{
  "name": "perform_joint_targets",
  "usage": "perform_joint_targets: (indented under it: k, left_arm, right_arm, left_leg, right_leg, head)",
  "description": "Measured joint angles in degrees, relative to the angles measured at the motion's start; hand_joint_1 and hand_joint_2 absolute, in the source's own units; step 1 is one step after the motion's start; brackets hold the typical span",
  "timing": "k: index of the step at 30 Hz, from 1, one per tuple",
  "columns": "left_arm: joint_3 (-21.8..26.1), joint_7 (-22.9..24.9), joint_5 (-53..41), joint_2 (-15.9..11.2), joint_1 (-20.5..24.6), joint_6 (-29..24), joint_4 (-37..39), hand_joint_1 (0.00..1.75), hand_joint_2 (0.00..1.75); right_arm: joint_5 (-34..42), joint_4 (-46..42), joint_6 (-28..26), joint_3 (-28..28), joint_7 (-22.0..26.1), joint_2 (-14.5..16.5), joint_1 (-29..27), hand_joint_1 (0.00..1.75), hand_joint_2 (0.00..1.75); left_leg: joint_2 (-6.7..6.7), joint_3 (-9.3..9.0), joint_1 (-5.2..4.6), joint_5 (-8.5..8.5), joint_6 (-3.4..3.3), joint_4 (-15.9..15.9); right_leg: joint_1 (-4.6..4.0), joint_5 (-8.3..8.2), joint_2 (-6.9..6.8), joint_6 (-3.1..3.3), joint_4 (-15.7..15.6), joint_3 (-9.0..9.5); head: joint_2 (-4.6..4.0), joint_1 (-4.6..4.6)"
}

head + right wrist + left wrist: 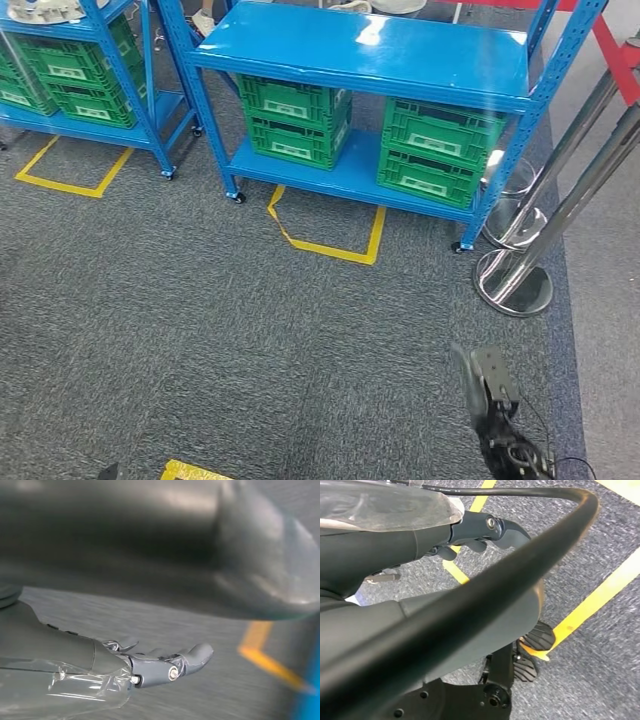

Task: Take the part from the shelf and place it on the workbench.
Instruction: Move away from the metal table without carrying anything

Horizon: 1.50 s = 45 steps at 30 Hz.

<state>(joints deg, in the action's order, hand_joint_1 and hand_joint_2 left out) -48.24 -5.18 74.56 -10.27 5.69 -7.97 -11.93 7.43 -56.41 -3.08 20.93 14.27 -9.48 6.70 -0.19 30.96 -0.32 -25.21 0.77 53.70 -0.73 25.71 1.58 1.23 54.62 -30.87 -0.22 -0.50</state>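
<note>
While both arms hang, right hand (166,665) fingers (196,655) lie extended, empty.

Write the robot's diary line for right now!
stage: facing blue shelf | green crates on lower level | right hand empty | left hand empty | part: unseen

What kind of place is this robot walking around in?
Probably a workshop or warehouse-style test area: blue steel shelving on small wheels holds green plastic crates, yellow tape markings outline spots on the grey carpet, and chrome barrier posts stand beside it.
</note>
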Motion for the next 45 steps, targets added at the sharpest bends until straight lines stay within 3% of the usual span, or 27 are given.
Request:
perform_joint_targets:
  k: [3, 9, 18, 30, 34, 36, 39, 40, 41, 42, 44, 45]
  left_arm:
    - [0.09, -0.62, 0.44, 0.0, -0.15, 0.06, 0.0, 0.0, 0.0]
    - [0.16, -0.74, 0.44, 0.0, -0.12, 0.06, 0.0, 0.0, 0.0]
    - [0.29, -0.77, 0.48, 0.0, -0.12, 0.06, 0.0, 0.0, 0.0]
    - [0.7, -0.87, 0.43, -0.02, -0.11, 0.06, 0.0, 0.0, 0.0]
    - [0.7, -1.03, 0.29, -0.1, -0.06, 0.09, 0.0, 0.0, 0.0]
    - [0.71, -1.11, 0.26, -0.09, -0.04, 0.13, 0.0, 0.0, 0.0]
    - [0.73, -1.16, 0.26, -0.1, -0.06, 0.17, 0.0, 0.0, 0.0]
    - [0.74, -1.16, 0.26, -0.1, -0.09, 0.17, 0.01, 0.0, 0.0]
    - [0.74, -1.16, 0.26, -0.1, -0.13, 0.17, 0.01, 0.0, 0.0]
    - [0.75, -1.16, 0.26, -0.1, -0.18, 0.18, 0.01, 0.0, 0.0]
    - [0.75, -1.16, 0.26, -0.1, -0.23, 0.22, 0.01, 0.0, 0.0]
    - [0.75, -1.16, 0.25, -0.21, -0.19, 0.25, 0.02, 0.0, 0.0]
  right_arm:
    - [2.46, 16.44, 3.63, 0.1, -1.2, -0.21, -0.69, 0.0, 0.0]
    - [2.56, 26.37, 3.8, 0.13, -1.14, -0.21, -0.51, 0.0, 0.0]
    - [2.56, 34.18, 3.58, 0.3, -1.48, -0.14, 0.4, 0.0, 0.0]
    - [2.72, 38.34, 3.55, 0.6, -2.4, 0.37, 0.65, 0.0, 0.0]
    - [2.88, 38.95, 3.42, 0.6, -2.42, 0.61, 0.65, 0.0, 0.0]
    - [2.91, 39.14, 3.36, 0.62, -2.41, 0.63, 0.65, 0.0, 0.0]
    - [2.91, 39.49, 3.32, 0.64, -2.42, 0.68, 0.64, 0.0, 0.0]
    - [2.91, 39.59, 3.3, 0.64, -2.43, 0.72, 0.55, 0.0, 0.0]
    - [2.92, 39.68, 3.27, 0.65, -2.43, 0.76, 0.45, 0.0, 0.0]
    - [2.92, 39.76, 3.24, 0.66, -2.44, 0.8, 0.36, 0.0, 0.0]
    - [3.02, 39.89, 3.15, 0.69, -2.43, 0.86, 0.31, 0.0, 0.0]
    - [3.09, 39.99, 3.1, 0.74, -2.43, 1.0, 0.31, 0.0, 0.0]
  left_leg:
    - [-0.07, 0.01, 0.0, -0.07, -0.07, -0.01]
    - [0.0, -0.01, 0.01, -0.1, -0.08, -0.01]
    - [-0.01, -0.06, 0.0, -0.09, -0.09, -0.01]
    - [-0.01, -0.06, -0.03, -0.14, -0.14, 0.05]
    - [0.09, -0.37, -0.18, -0.06, -1.29, -0.42]
    - [0.47, -1.34, 0.26, 0.49, -1.68, -1.88]
    - [0.76, -2.15, 0.48, 0.73, -1.87, -2.67]
    - [0.66, -2.2, 0.52, 0.67, -1.76, -2.63]
    - [0.46, -2.24, 0.61, 0.58, -1.59, -2.56]
    - [0.2, -2.32, 0.78, 0.44, -1.3, -2.42]
    - [-0.36, -2.45, 1.23, -0.09, -0.4, -1.73]
    - [-0.71, -2.34, 1.37, -0.44, 0.16, -1.18]
  right_leg:
    - [0.0, 0.09, -0.02, -0.1, 0.01, 0.0]
    - [0.0, 0.14, 0.04, -0.08, 0.01, -0.01]
    - [0.01, 0.14, 0.03, -0.09, 0.01, 0.06]
    - [0.06, 0.12, 0.03, -0.13, -0.05, 0.08]
    - [0.14, -0.02, 0.11, -0.93, -0.47, 0.28]
    - [0.08, 1.27, -0.17, -1.31, 1.3, -0.36]
    - [0.87, 6.54, -0.69, -2.17, 12.07, -5.18]
    - [1.29, 7.59, -0.8, -2.53, 15.24, -6.71]
    - [1.71, 7.57, -0.9, -2.91, 16.36, -7.29]
    - [2.17, 6.47, -0.96, -3.33, 15.19, -6.7]
    - [3.1, 2.78, -0.46, -4.28, 7.37, -2.65]
    - [3.3, 1.68, 0.29, -4.53, 3.8, -0.74]
  head:
    - [0.0, 0.01]
    - [0.0, -0.04]
    - [0.0, 0.05]
    - [0.0, 0.03]
    - [0.0, -0.18]
    - [0.0, -0.05]
    - [0.0, 0.75]
    - [0.0, 0.91]
    - [0.0, 1.01]
    - [0.0, 1.05]
    - [0.0, 1.17]
    - [0.0, 1.39]
